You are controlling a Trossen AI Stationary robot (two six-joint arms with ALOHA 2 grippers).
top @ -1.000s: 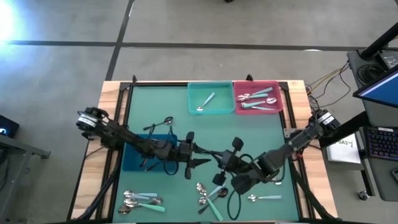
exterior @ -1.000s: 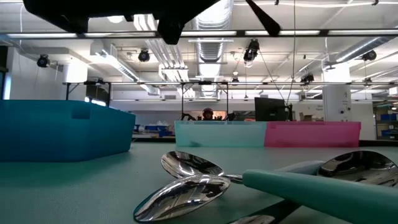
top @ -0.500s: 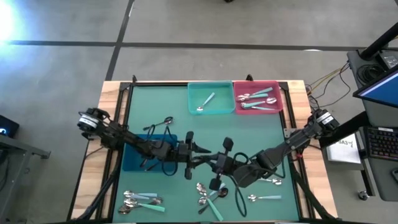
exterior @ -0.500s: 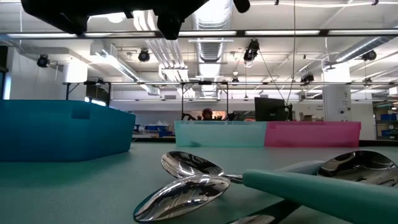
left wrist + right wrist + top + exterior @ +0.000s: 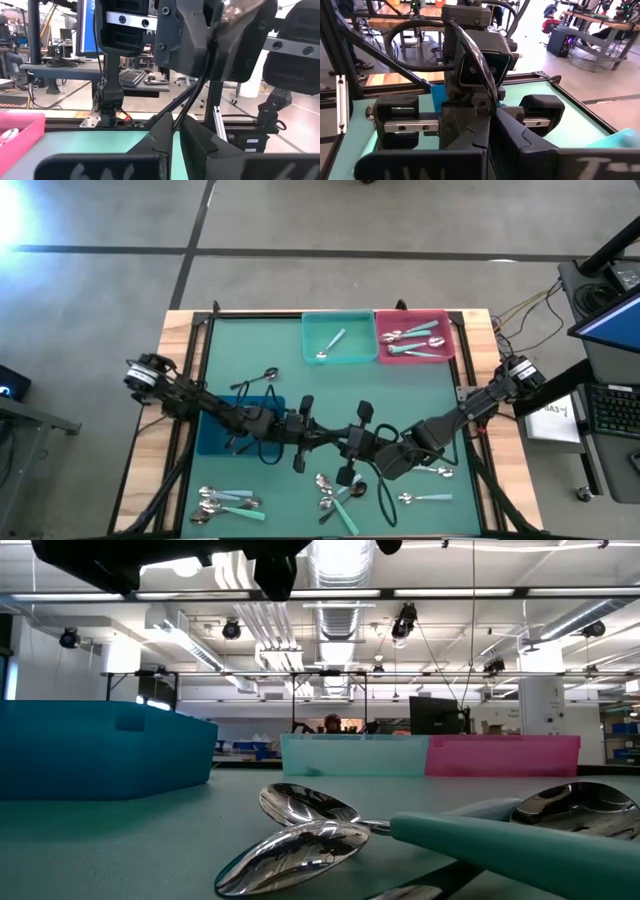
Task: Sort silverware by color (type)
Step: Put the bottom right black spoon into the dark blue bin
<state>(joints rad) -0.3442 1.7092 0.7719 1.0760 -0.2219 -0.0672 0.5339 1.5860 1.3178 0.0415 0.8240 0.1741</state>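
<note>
Meeting tip to tip over the table's middle: left gripper (image 5: 322, 427), fingers pressed together on a dark spoon; right gripper (image 5: 338, 436), fingers likewise closed, holding the same spoon. Silverware, by location: one spoon (image 5: 331, 344) in the teal bin (image 5: 339, 338); several spoons (image 5: 413, 338), silver and mint-handled, in the pink bin (image 5: 415, 336); one dark spoon (image 5: 262, 375) on the mat just beyond the blue bin (image 5: 215, 435); cluster (image 5: 226, 502) at near left; cluster (image 5: 338, 493) at near centre, below the grippers; two spoons at near right. Blue bin contents hidden by the left arm
</note>
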